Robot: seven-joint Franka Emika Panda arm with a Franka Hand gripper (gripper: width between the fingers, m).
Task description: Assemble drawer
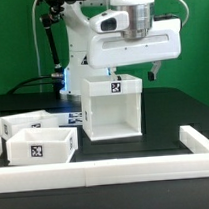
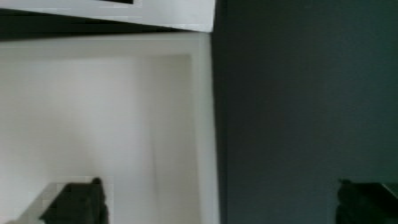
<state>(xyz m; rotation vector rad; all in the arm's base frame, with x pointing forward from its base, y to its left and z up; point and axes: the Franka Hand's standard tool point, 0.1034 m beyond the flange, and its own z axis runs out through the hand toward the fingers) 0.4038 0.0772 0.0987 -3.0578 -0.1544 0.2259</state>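
The white hollow casing (image 1: 113, 110) stands upright mid-table with its open side facing front and a tag on its top. Two small open-topped trays lie at the exterior view's left: one in front (image 1: 37, 147) with a tag and one behind it (image 1: 24, 124). My gripper (image 1: 138, 74) hangs just above the casing's top, on the exterior view's right side. In the wrist view the gripper (image 2: 222, 205) is open and empty. One fingertip (image 2: 75, 200) is over the white casing (image 2: 107, 130), the other over the dark table (image 2: 302, 110). The casing's wall edge (image 2: 201, 150) lies between them.
A long low white border rail (image 1: 107, 172) runs along the front and turns back at the exterior view's right (image 1: 200, 142). The marker board (image 1: 67, 119) lies flat between the trays and the casing. The robot's base stands behind the casing.
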